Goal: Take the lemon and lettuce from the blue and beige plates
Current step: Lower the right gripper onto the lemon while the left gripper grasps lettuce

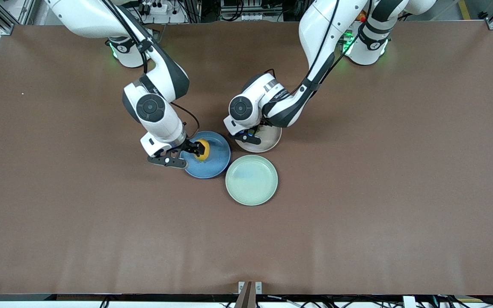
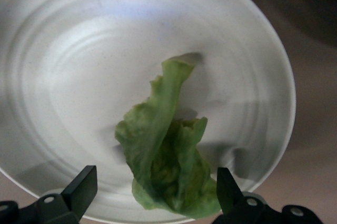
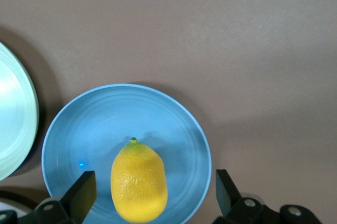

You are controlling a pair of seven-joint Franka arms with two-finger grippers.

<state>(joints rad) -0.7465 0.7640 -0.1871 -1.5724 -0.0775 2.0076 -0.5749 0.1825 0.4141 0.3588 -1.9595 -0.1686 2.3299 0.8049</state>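
The lemon [image 1: 203, 150] lies on the blue plate [image 1: 216, 164]. My right gripper [image 1: 198, 149] is well above that plate and open, one finger on each side of the lemon [image 3: 139, 182] below, with a gap on both sides above the plate [image 3: 95, 129]. The lettuce [image 2: 168, 155] lies on the beige plate [image 2: 79, 50]. My left gripper [image 2: 155, 184] is open and straddles the leaf, which reaches close to one finger. In the front view my left gripper [image 1: 250, 137] hangs over the beige plate [image 1: 268, 143] and hides the lettuce.
A pale mint-green plate [image 1: 251, 180] with nothing on it sits nearer to the front camera, touching close to both other plates; its rim shows in the right wrist view [image 3: 13, 124]. The brown table [image 1: 379, 192] spreads wide around the plates.
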